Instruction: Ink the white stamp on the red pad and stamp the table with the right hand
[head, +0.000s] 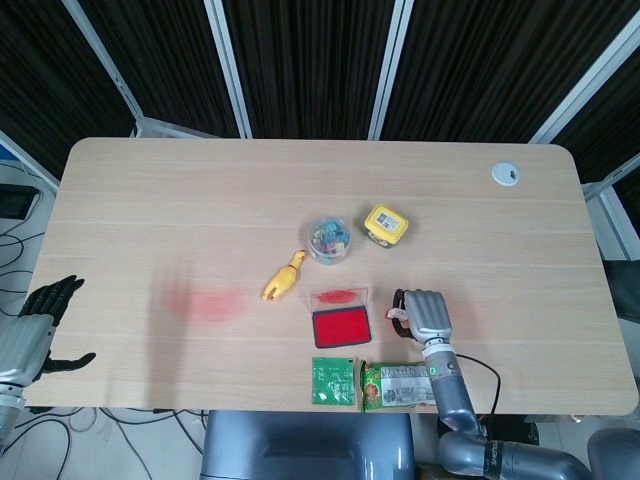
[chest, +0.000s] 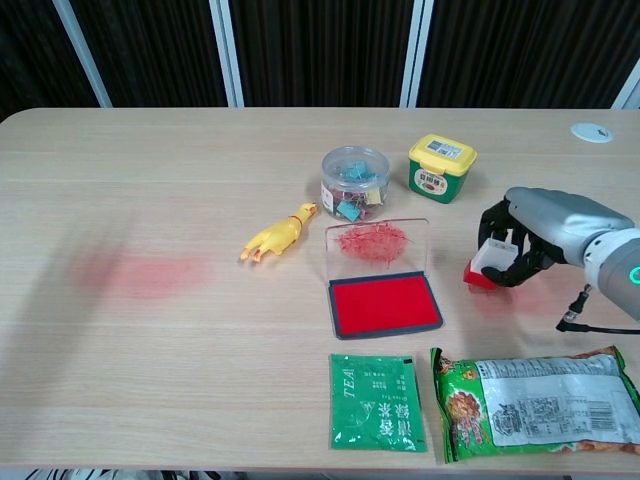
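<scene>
Two hands are seen, of which only the right hand (chest: 545, 232) is at work. The white stamp (chest: 487, 263) is gripped in its curled fingers (chest: 500, 225), its white body under the fingertips and its red base at the bottom, tilted and down at the table (chest: 200, 380); whether the base touches the wood cannot be told. The stamp is placed well to the right of the red pad (chest: 385, 305), apart from it, and over a faint reddish patch on the wood. In the head view the same right hand (head: 424, 315) is seen from above, knuckles up, just right of the red pad (head: 341, 328), with only a sliver of the stamp visible at its left edge.

The pad's clear lid (chest: 377, 245) is stood upright behind the red surface, smeared with red ink. Behind it are found a clear jar of clips (chest: 355, 182) and a yellow-lidded green tub (chest: 441, 167); a yellow rubber chicken (chest: 276, 235) lies to the left. A green tea sachet (chest: 377, 402) and a green snack packet (chest: 535, 402) are laid at the near edge. A broad pink smudge (chest: 145, 272) is seen far left.

The left hand (head: 38, 325) is held off the table's left edge, fingers spread, nothing in it.
</scene>
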